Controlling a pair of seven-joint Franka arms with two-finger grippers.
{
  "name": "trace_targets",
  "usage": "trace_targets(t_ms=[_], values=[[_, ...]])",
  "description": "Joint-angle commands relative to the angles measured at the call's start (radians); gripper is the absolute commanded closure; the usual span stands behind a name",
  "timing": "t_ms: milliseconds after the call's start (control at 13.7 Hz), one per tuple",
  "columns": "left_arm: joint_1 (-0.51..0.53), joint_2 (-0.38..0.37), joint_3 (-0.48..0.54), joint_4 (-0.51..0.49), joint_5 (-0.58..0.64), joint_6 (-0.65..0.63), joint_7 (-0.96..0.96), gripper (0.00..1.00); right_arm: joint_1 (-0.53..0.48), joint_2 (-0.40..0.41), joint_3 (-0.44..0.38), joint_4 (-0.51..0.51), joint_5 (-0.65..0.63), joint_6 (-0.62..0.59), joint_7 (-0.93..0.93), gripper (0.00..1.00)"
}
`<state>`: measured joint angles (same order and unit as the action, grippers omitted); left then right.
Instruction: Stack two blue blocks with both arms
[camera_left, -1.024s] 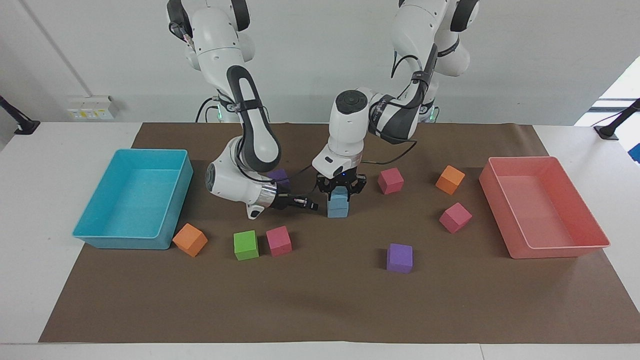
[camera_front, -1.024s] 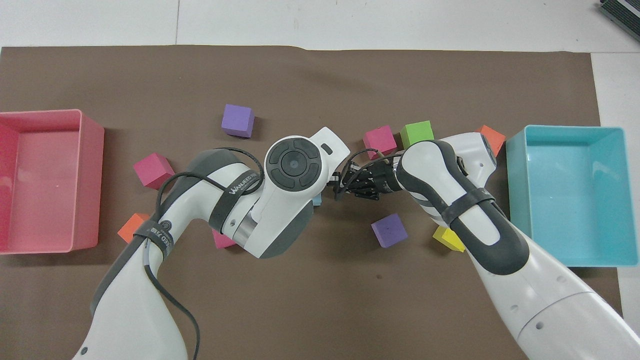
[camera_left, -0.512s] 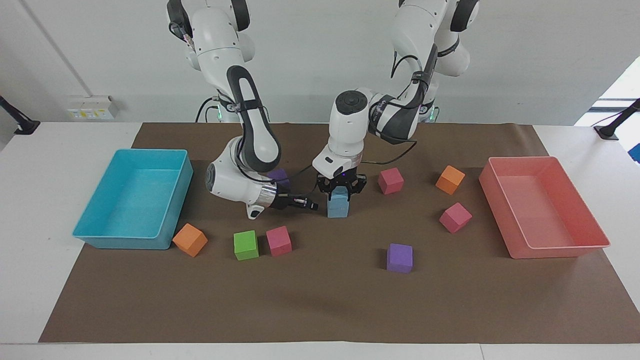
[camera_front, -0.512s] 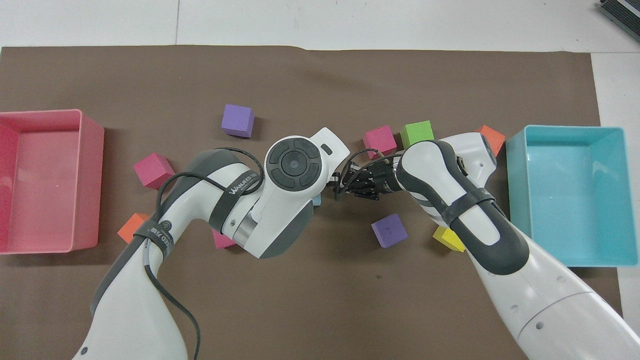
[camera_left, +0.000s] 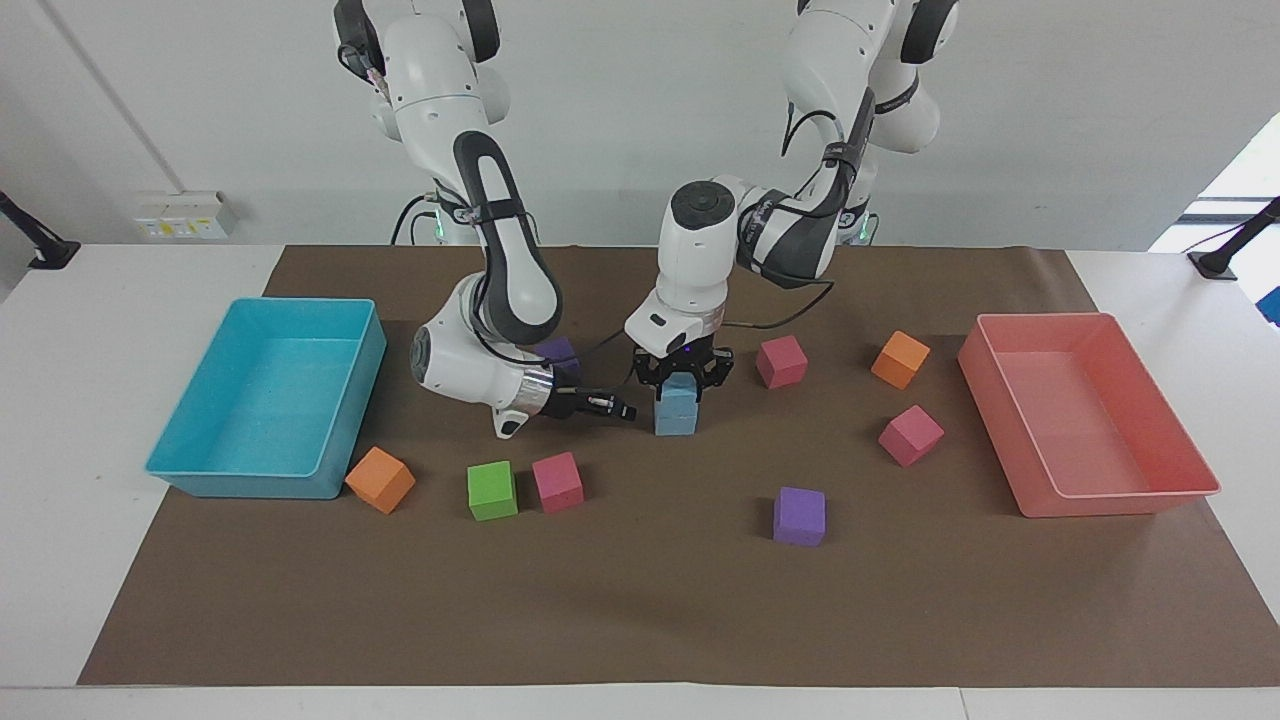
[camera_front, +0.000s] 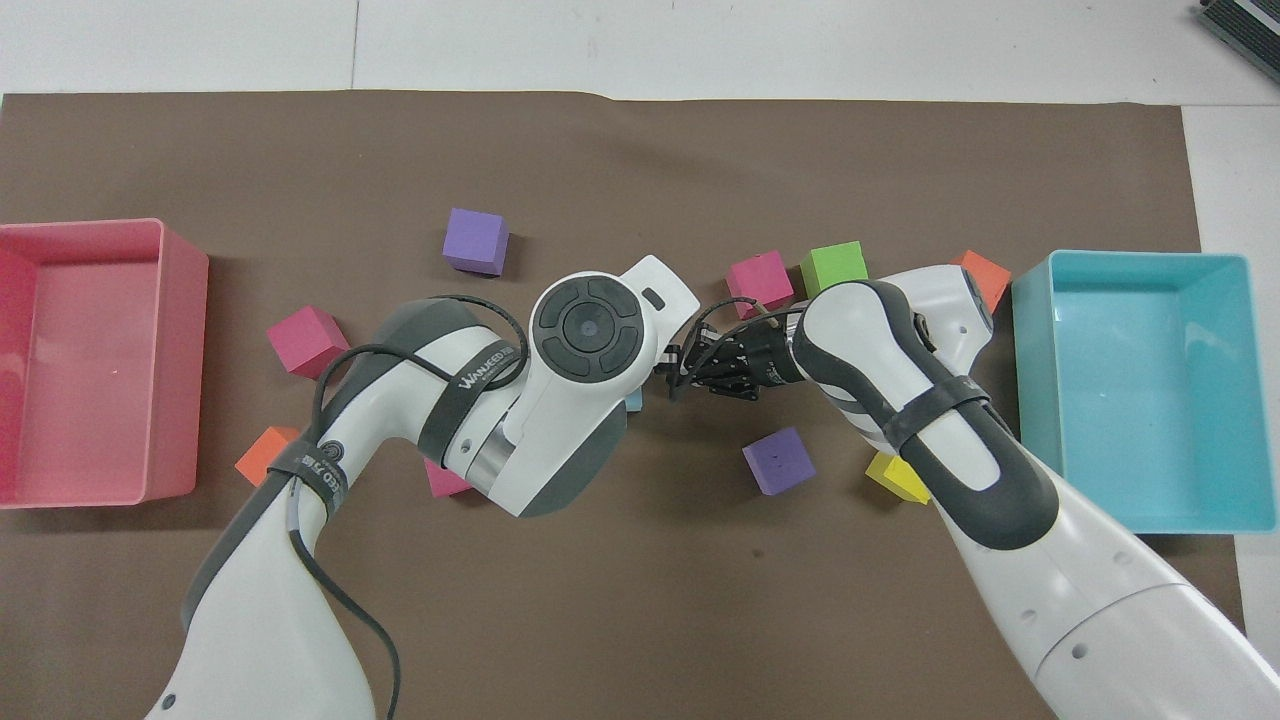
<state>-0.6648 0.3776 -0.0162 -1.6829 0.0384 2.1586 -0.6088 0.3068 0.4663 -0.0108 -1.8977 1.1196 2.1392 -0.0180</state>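
Two sky-blue blocks stand stacked mid-table: the lower blue block (camera_left: 675, 421) rests on the brown mat and the upper blue block (camera_left: 680, 393) sits squarely on it. My left gripper (camera_left: 680, 385) points straight down over the stack and is opening around the upper block. My right gripper (camera_left: 625, 411) lies low and slants down, shut and holding nothing, its tips just beside the stack toward the right arm's end. In the overhead view the left wrist hides the stack except a blue sliver (camera_front: 634, 400). The right gripper (camera_front: 672, 381) shows beside it.
A turquoise tray (camera_left: 200, 470) sits at the right arm's end and a pink tray (camera_left: 1100, 502) at the left arm's end. Loose cubes lie around: purple (camera_left: 799, 516), pink (camera_left: 557, 481), green (camera_left: 492, 490), orange (camera_left: 380, 479), pink (camera_left: 781, 361), orange (camera_left: 899, 359), pink (camera_left: 910, 435), yellow (camera_front: 895, 478).
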Motion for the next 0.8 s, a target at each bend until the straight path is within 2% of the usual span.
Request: trace_targets(t_ms=[0, 366, 732], values=[[-0.019, -0.016, 0.018, -0.017, -0.012, -0.008, -0.006, 0.0, -0.008, -0.002, 0.008, -0.011, 0.037, 0.014, -0.034, 1.0], [-0.018, -0.031, 0.018, -0.014, -0.012, -0.038, -0.005, 0.0, -0.008, -0.002, 0.008, -0.011, 0.037, 0.014, -0.034, 1.0], [0.008, -0.133, 0.021, -0.017, -0.012, -0.143, 0.006, 0.0, -0.011, -0.002, 0.006, -0.009, 0.025, 0.011, -0.039, 1.0]])
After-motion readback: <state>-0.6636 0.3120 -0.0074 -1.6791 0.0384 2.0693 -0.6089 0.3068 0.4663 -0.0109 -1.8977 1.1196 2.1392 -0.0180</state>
